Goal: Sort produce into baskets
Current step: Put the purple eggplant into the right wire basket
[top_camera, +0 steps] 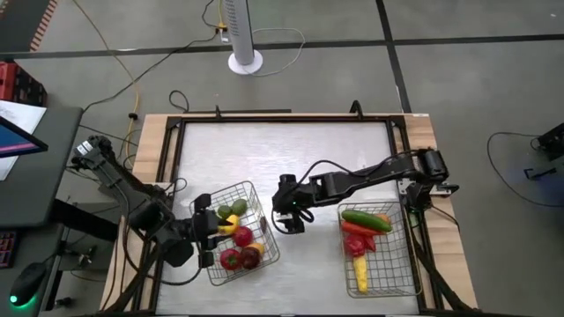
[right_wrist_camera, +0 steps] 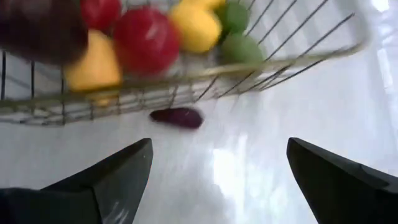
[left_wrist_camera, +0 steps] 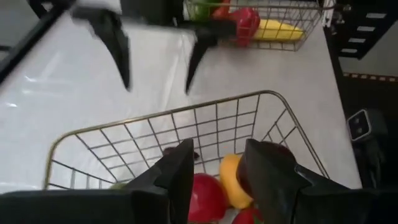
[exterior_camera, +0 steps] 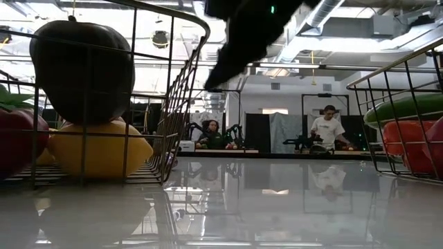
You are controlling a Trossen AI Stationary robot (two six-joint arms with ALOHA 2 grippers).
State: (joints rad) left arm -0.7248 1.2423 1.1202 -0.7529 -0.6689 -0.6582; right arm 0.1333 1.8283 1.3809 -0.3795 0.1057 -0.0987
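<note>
Two baskets sit on the tabletop point(top_camera: 291, 150): the left basket point(top_camera: 264, 251) and the right basket point(top_camera: 401, 277) flank the right gripper point(top_camera: 289, 217), produce in each.

Grey tiled floor point(top_camera: 458, 88) surrounds the table; a white post base point(top_camera: 245, 62) stands there (cables trailing).

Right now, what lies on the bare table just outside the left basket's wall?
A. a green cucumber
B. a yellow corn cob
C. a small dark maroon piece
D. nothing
C: the right wrist view shows a dark maroon piece lying on the table outside the left basket.
</note>
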